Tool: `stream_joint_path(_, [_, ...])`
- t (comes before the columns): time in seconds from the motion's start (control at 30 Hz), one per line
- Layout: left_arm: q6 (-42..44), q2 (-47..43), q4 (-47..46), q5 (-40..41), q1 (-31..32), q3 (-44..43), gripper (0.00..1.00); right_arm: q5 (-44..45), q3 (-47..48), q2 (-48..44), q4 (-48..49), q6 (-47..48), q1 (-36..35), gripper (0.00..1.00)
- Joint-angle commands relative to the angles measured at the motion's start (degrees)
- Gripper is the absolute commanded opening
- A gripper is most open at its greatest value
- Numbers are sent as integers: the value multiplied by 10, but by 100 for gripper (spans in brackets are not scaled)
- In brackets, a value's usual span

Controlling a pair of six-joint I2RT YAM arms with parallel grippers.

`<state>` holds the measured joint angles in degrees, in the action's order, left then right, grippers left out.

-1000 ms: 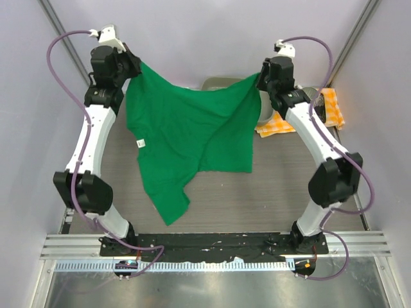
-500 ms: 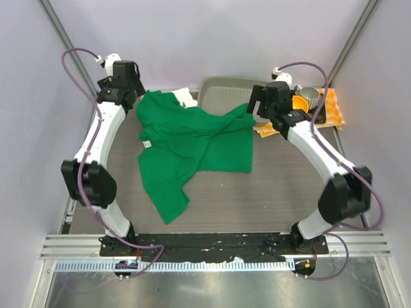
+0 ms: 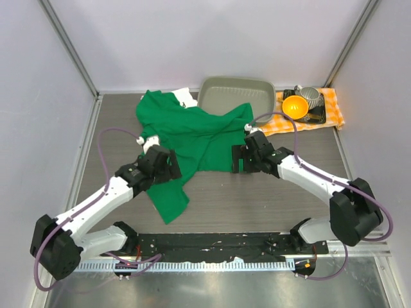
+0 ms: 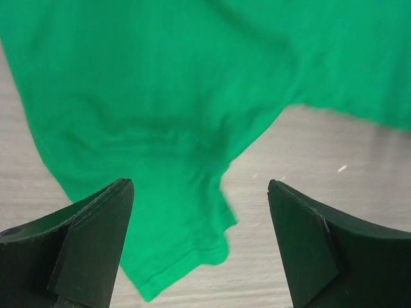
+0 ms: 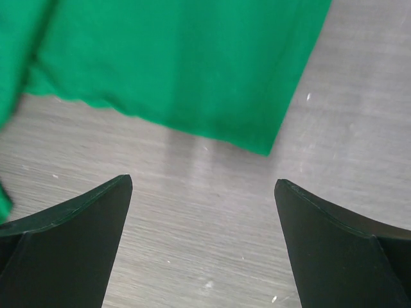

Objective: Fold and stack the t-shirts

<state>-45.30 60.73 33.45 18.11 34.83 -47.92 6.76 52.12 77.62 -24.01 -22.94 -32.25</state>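
- Green t-shirt: lies crumpled on the worktop, centre towards 12 o'clock.
- White t-shirt: a corner peeks out at the green one's 11 o'clock.
- Left claw: spread, empty, over the 7 o'clock flap.
- Right claw: spread, empty, at the 4 o'clock hem corner.

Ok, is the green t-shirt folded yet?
Not folded: green t-shirt lies spread and rumpled on the table, one part trailing toward the near edge.

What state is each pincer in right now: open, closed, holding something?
Left pincer: open, empty, above the green t-shirt.
Right pincer: open, empty, by that shirt's edge.
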Motion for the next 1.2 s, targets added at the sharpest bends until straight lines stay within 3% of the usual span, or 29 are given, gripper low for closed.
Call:
stream_joint_path(0.0, [-44, 11, -111, -45, 11, 48, 90, -24, -21, 22, 77, -28, -2, 100])
stream_joint_path(0.3, [-35, 40, -173, -11, 13, 70, 90, -33, 6, 50, 162, -36, -2, 100])
stream_joint_path(0.63, [-38, 83, -230, 39, 11, 106, 90, -32, 1, 155, 260, -47, -2, 99])
stream_joint_path(0.9, [-45, 114, -256, 41, 10, 143, 90, -24, -61, 133, 244, -49, -2, 99])
stream_joint_path(1.17, [-77, 129, -282, 39, 10, 194, 90, -14, -90, 80, 150, -40, -2, 99])
